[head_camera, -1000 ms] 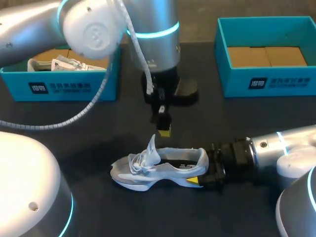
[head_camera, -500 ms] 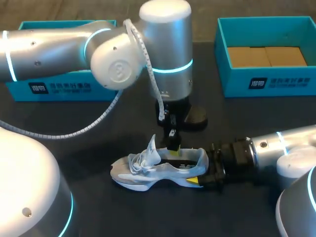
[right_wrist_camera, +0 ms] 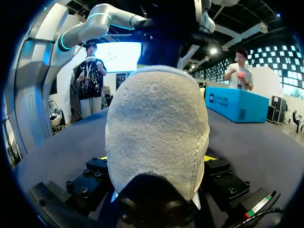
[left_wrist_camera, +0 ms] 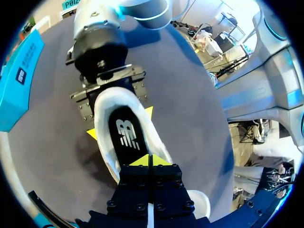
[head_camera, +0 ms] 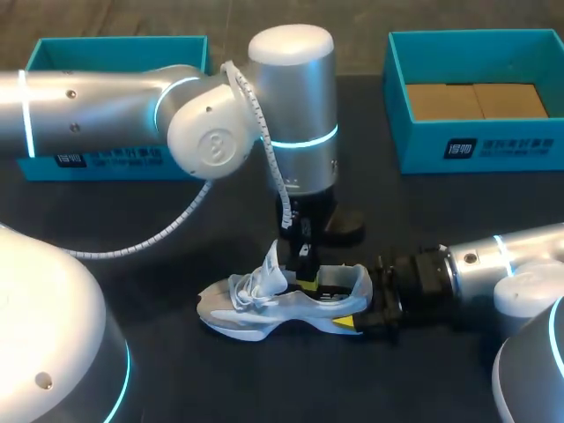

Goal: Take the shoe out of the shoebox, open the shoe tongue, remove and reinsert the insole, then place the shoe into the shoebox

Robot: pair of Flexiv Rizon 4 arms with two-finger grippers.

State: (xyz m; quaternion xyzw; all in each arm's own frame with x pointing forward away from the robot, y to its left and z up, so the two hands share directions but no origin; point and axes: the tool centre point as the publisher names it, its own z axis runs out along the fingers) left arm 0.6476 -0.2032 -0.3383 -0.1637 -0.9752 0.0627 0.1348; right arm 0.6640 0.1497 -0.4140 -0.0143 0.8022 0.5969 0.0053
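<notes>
Nearest on the dark surface (head_camera: 176, 370), the grey and white shoe (head_camera: 256, 308) lies out of the boxes, sole down, with its toe to the left and its heel to the right. The right gripper (head_camera: 357, 304) comes in low from the right, and its yellow-tipped fingers are clamped on the heel, one on each side. In the right wrist view the rough grey back of the heel fills the space between them. The tongue (head_camera: 271, 257) stands up above the loose laces (head_camera: 249, 286), leaving the mouth of the shoe open. Just past the tongue, the left gripper (left_wrist_camera: 148, 160) points straight down into that opening from the left arm, which reaches in across the middle. Its fingers are pressed together, their yellow tips meeting directly over the black insole (left_wrist_camera: 127, 135) that lies inside the shoe. Whether the tips actually touch the insole cannot be told. Farther back, well apart from the shoe, stand two teal boxes. The left shoebox (head_camera: 115, 51) is largely hidden behind the left arm. The right shoebox (head_camera: 476, 145) is open, with brown cardboard showing on its floor.
</notes>
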